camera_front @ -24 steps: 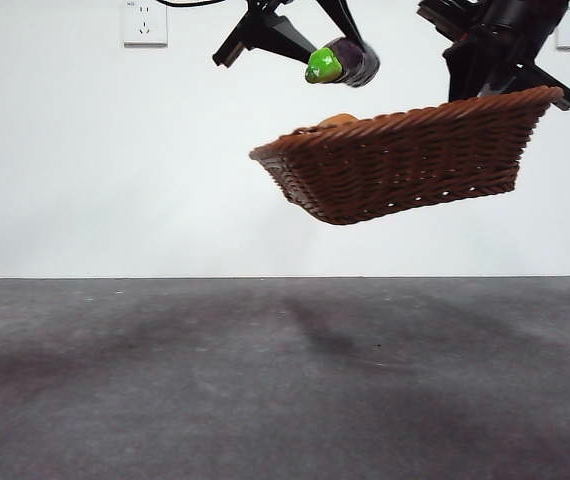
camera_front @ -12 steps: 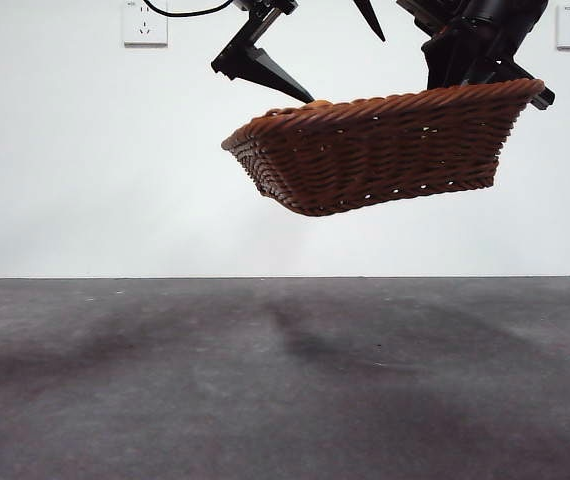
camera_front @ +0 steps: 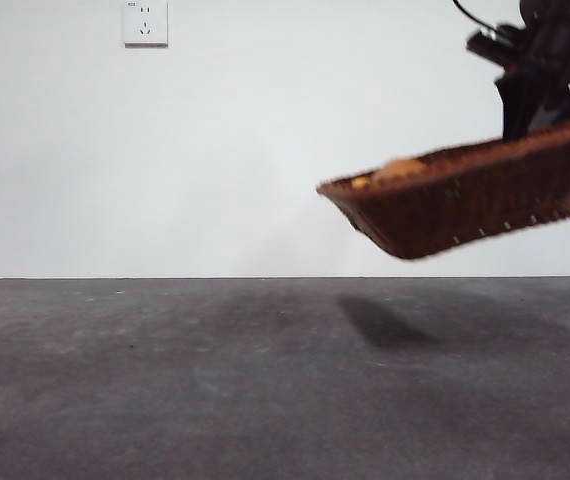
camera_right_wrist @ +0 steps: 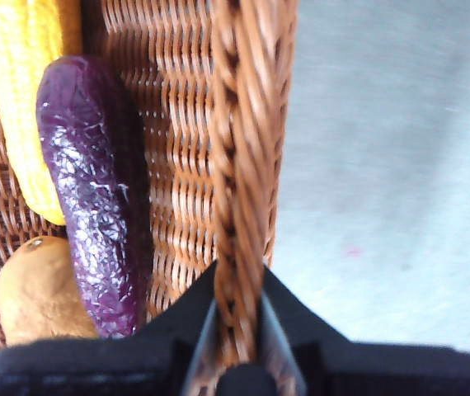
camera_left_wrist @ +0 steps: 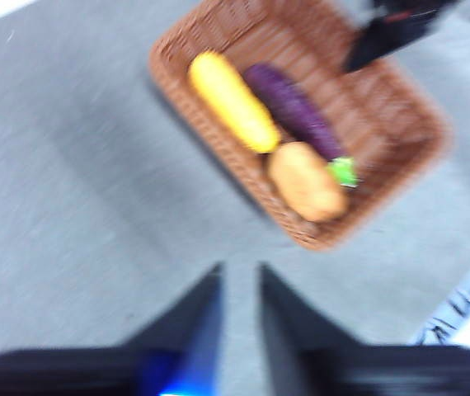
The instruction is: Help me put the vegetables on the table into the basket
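1. Table [camera_front: 215,390]: dark grey, mottled surface across the lower front view. No vegetable lies on it; only the basket's shadow falls there.
2. Basket [camera_front: 470,200]: brown wicker, held in the air above the table and tilted, its free end lower. Half a second ago it hung near the picture's centre; it now sits toward the right edge and is motion-blurred, so it is judged to be under carriage.
3. Right gripper [camera_right_wrist: 237,330]: jaws clamped on the basket's braided rim, one inside the wall and one outside. In the front view it is the dark arm above the basket's high end.
4. Left gripper [camera_left_wrist: 239,285]: jaws a narrow gap apart, holding nothing, well clear of the basket. A second ago a gripper carried the eggplant over the basket; half a second ago it stood open above the rim; it is now gone from the front view.
5. Corn cob [camera_left_wrist: 231,99]: yellow, lying in the basket alongside the eggplant.
6. Eggplant [camera_left_wrist: 293,111]: dark purple, in the basket, green stem beside the potato.
7. Potato [camera_left_wrist: 305,181]: tan, in the basket at its lower end. With all three inside, the task is judged essentially complete.
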Tool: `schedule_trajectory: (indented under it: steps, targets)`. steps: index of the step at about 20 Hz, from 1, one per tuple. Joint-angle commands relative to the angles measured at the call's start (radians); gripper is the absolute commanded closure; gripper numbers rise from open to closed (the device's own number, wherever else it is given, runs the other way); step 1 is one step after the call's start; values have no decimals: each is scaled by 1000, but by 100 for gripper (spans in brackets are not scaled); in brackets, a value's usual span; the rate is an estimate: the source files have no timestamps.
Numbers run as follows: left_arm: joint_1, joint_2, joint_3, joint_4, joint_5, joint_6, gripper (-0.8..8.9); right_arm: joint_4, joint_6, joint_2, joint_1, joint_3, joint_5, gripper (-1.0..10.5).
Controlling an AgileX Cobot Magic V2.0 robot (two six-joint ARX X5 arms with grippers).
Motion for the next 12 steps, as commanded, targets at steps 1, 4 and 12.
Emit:
schedule_trajectory:
  steps: [1, 4, 12]
  targets:
    - [-68, -51, -46, 1, -2, -4, 822, 15, -46, 56, -15, -9, -63, 963]
    - [-144, -142, -197, 1, -3, -37, 822, 45, -58, 130, -23, -9, -83, 963]
    - [-166, -444, -629, 1, -30, -174, 822, 72, -98, 306, -23, -15, -114, 963]
